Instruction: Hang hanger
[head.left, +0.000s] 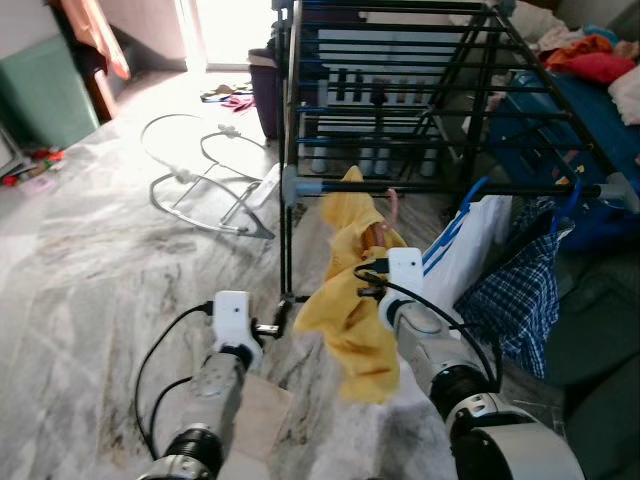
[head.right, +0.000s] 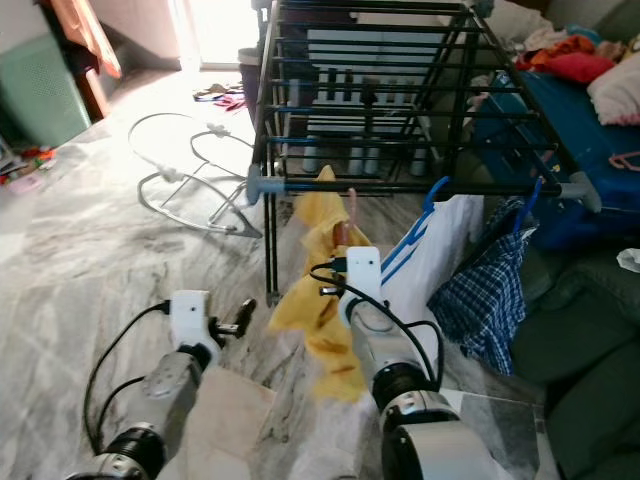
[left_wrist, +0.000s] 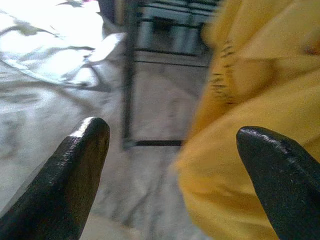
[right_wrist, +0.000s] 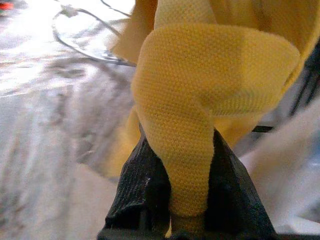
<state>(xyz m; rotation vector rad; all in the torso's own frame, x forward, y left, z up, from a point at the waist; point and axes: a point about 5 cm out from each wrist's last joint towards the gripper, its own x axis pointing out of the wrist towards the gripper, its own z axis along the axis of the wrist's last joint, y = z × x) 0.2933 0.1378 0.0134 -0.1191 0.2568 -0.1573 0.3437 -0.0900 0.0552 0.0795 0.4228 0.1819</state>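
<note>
Pincers first, since they sit closest to you: your right pincer (right_wrist: 187, 150) has its two black fingers closed tight on a fold of yellow cloth (head.left: 355, 310), the fabric squeezed between them and bulging out above; your left pincer (left_wrist: 170, 175) is spread wide with nothing between its fingers (left_wrist: 75, 170), held low over the marble floor (head.left: 90, 270) just to the left of the cloth.

Seen from the head, the cloth hangs from your right arm in a long drooping bundle, its top reaching up to the front rail of the black drying rack (head.left: 400, 100); a pinkish curved piece (head.left: 392, 205) pokes out of the top of the bundle right at that rail; it may be part of the hanger, but you cannot tell from these views whether it is hooked over the rail or only beside it.

Just right of the cloth, a white garment (head.left: 470, 255) hangs from a blue hanger (head.left: 470, 195) on the same rail; next to that, further right, hangs a blue checked cloth (head.left: 520, 295).

Beyond your left arm, a bent wire frame (head.left: 195, 175) lies on the floor; past it, a few small colourful things are scattered near the bright doorway.

Far right, behind the rack, clothes in red and orange (head.left: 590, 55) are heaped on a blue surface.
</note>
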